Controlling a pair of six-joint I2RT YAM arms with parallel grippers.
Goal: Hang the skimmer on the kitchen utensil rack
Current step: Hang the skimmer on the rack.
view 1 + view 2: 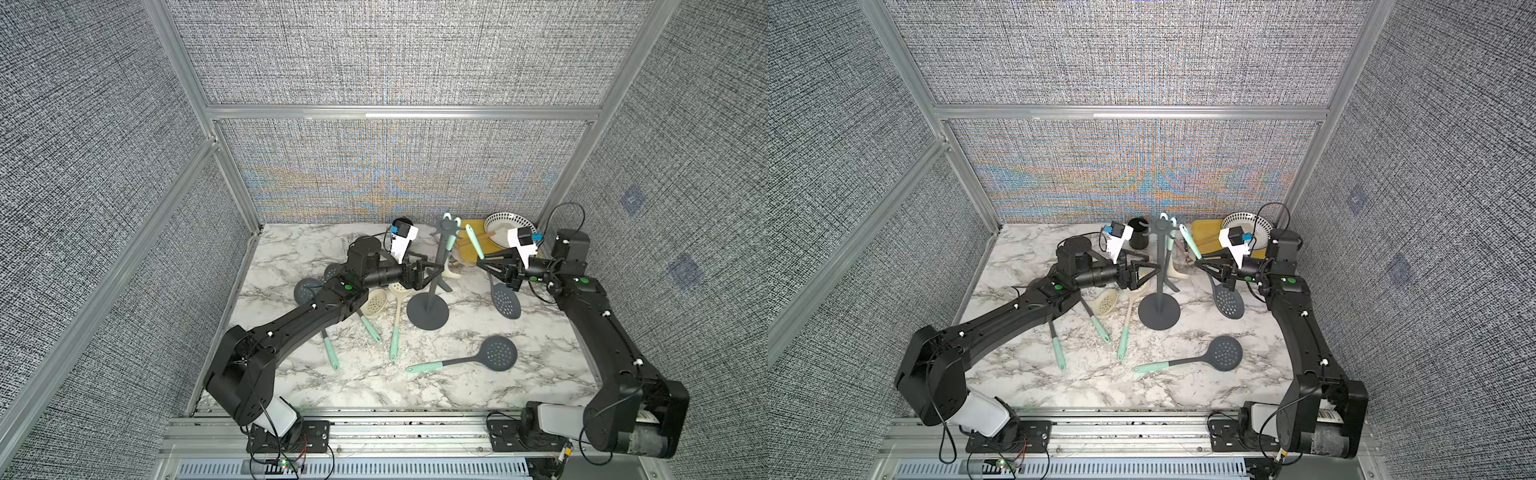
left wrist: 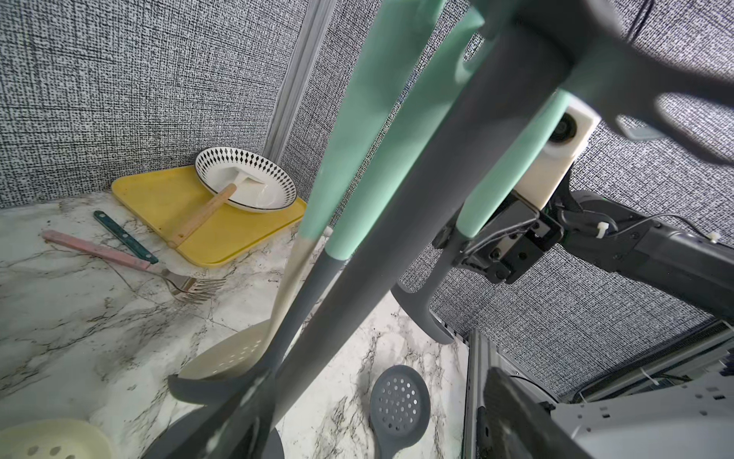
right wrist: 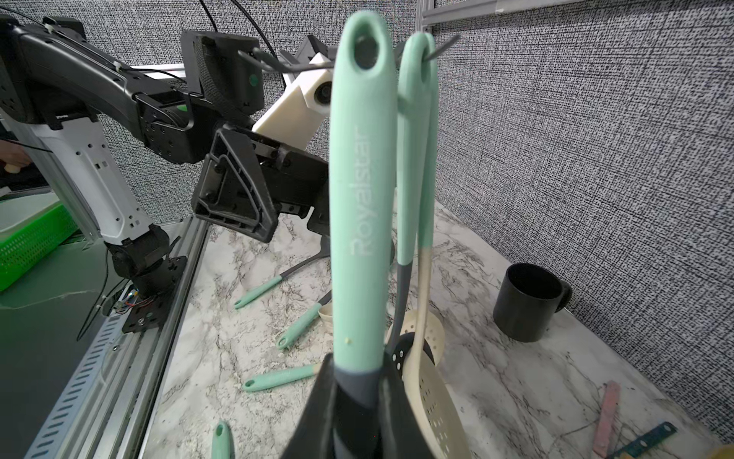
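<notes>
The kitchen utensil rack point(image 1: 428, 311) point(image 1: 1158, 311) stands mid-table, a dark grey pole on a round base. Two skimmers hang from its crown of hooks point(image 1: 446, 226) point(image 3: 437, 47). My right gripper point(image 1: 482, 262) point(image 1: 1200, 262) point(image 3: 357, 397) is shut on a skimmer point(image 1: 505, 299) point(image 3: 361, 198) at its neck. The mint handle points up just right of the crown, and the grey perforated head hangs below. My left gripper point(image 1: 428, 270) point(image 1: 1152, 270) point(image 2: 373, 401) is open, with the rack's pole point(image 2: 397, 238) between its jaws.
Several skimmers lie on the marble: a grey one point(image 1: 496, 353) at front right, a cream one point(image 1: 374, 303) by my left arm. At the back right a yellow tray point(image 2: 159, 198) carries a patterned plate point(image 1: 505, 220). A black cup point(image 1: 1138, 232) and two forks point(image 2: 119, 250) are at the back.
</notes>
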